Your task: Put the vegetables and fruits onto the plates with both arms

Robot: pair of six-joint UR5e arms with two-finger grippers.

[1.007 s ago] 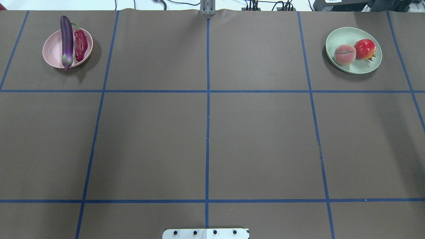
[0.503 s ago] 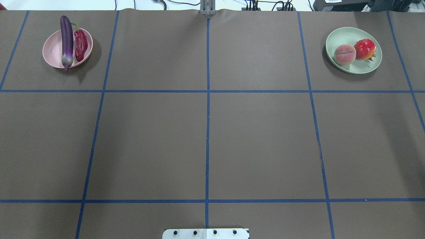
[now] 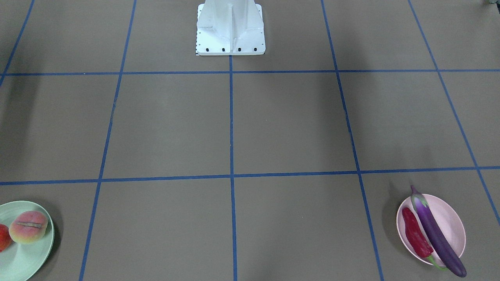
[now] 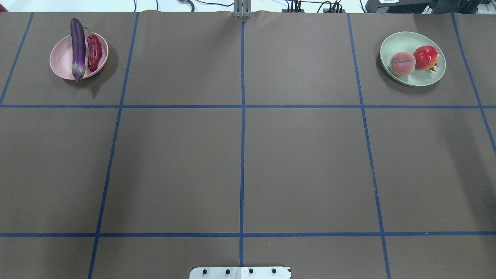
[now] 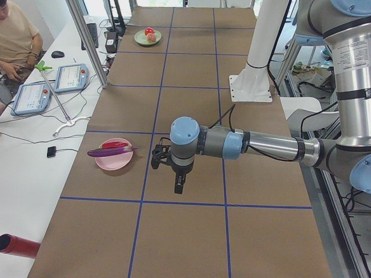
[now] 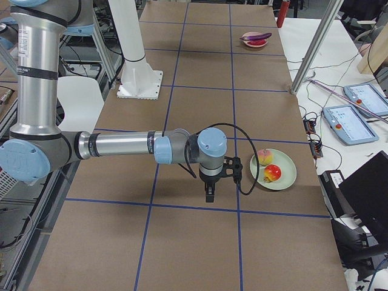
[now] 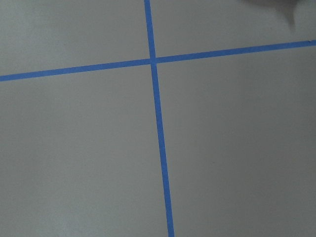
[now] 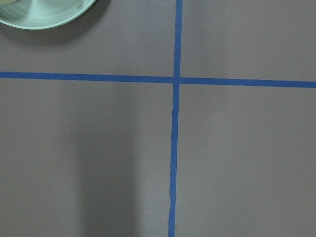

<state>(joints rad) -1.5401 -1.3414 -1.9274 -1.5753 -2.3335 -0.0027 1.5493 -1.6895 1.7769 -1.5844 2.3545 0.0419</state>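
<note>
**All four items lie on the plates; both claws hang above the surface**

Front-facing view: the eggplant (image 3: 435,232) and the chili (image 3: 416,234) lie side by side on the pink plate (image 3: 449,214), and the eggplant's ends pass over the rim. The peach (image 3: 28,227) sits on the green plate (image 3: 23,253). The pomegranate (image 3: 3,237) beside it is cut by the frame edge. No arm shows here, only the white base (image 3: 230,27) and the brown surface (image 3: 289,125).

Overhead view: the pomegranate shows whole, touching the peach, its crown pointing away from the peach. Again no arm.

Left side view: the left claw (image 5: 180,186) points down above the surface, near the pink plate and holding nothing. I cannot tell whether it is released or clenched. A person (image 5: 17,35) sits at a side desk.

Right side view: the right claw (image 6: 209,193) hangs near the green plate, also holding nothing, its state unclear.

Left wrist view: only crossing blue tape (image 7: 157,123).

Right wrist view: tape, and the green plate's rim in the upper left corner.
</note>
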